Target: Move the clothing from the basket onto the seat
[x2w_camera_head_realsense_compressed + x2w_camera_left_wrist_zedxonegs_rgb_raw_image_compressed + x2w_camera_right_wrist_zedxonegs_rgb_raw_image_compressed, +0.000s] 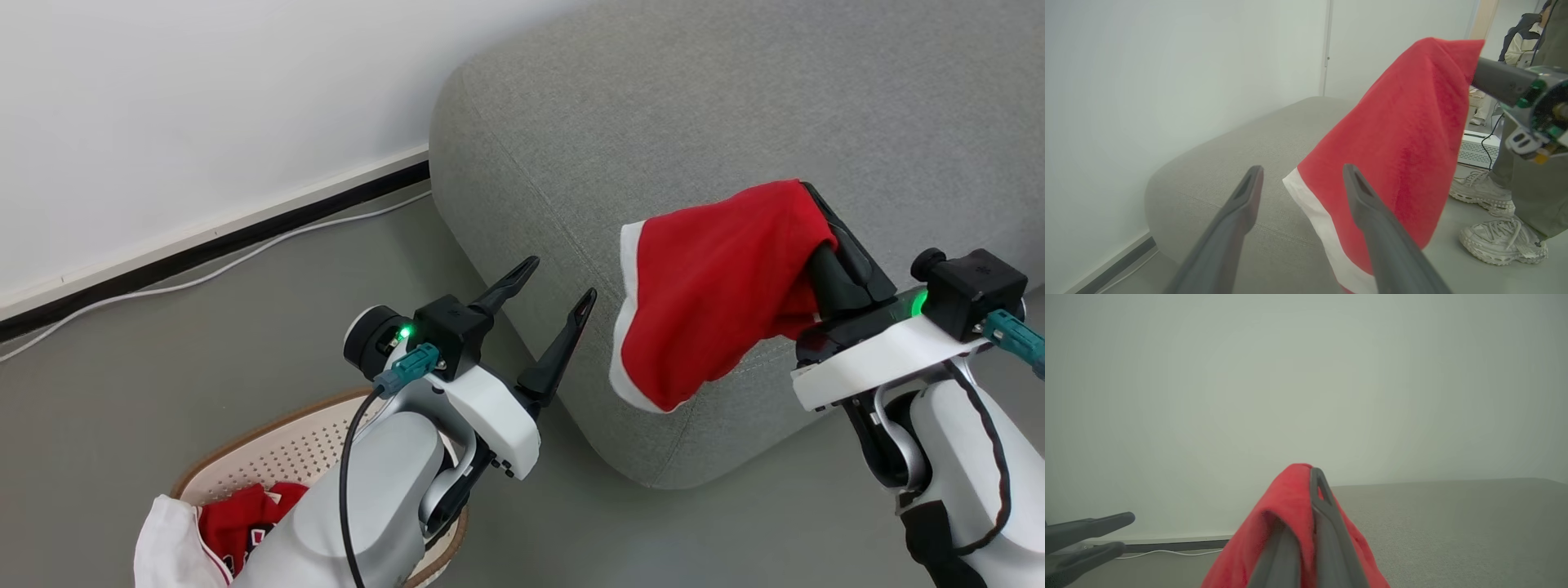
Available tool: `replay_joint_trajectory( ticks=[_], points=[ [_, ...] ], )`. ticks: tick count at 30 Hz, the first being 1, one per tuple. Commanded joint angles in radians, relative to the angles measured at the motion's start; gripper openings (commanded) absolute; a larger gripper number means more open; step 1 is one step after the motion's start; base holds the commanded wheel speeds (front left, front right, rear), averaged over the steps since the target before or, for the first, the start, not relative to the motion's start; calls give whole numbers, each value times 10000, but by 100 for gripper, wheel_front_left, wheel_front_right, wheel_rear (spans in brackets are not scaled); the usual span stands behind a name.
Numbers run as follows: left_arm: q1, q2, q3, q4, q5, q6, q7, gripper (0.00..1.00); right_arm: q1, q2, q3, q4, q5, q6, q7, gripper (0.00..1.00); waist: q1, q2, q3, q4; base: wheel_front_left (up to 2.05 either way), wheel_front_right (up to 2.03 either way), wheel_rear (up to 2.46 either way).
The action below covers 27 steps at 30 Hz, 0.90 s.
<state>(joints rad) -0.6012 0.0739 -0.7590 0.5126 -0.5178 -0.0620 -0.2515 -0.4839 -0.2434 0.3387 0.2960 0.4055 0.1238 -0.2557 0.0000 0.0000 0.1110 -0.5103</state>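
1. Right gripper (819, 214) is closed, pinching the plain red garment (714, 286) at its top; the white-trimmed edge hangs down.
2. Garment is held up in front of the rounded corner of the grey sofa (694, 106); can't tell if it touches the upholstery.
3. Left gripper (559, 279) is empty, fingers spread wide, above the basket (310, 445) and near the sofa corner.
4. Basket sits on the floor; the red-and-white jersey (245, 523) lies inside.
5. Left wrist view: a person's pale sneakers (1502, 241) stand on the floor beyond the garment.

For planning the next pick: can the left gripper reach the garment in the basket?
Probably yes: the left gripper is open and empty, and the garment lies uncovered in the basket under that arm.
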Motion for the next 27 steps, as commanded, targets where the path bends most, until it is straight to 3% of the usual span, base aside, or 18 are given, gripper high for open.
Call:
replay_joint_trajectory(
  ticks=[1, 16, 27],
  points=[
    [-167, 46, 360, -192, 162, -47, -101, 100, 61, -116, -28, -374, 56, 69, -61, 0, 0, 0, 94, -154, 0, 0, 0],
    [-294, -145, 441, -19, 519, -172, -102, 100, -161, -634, -2300, -933, -209, 69, -61, 0, 0, 0, 727, -273, 0, 0, 0],
    [-957, -225, -118, 193, 1028, -183, -102, 100, -1598, -1329, -4008, 21, -350, 69, -61, 0, 0, 0, 1975, 17, 0, 0, 0]
  ],
)
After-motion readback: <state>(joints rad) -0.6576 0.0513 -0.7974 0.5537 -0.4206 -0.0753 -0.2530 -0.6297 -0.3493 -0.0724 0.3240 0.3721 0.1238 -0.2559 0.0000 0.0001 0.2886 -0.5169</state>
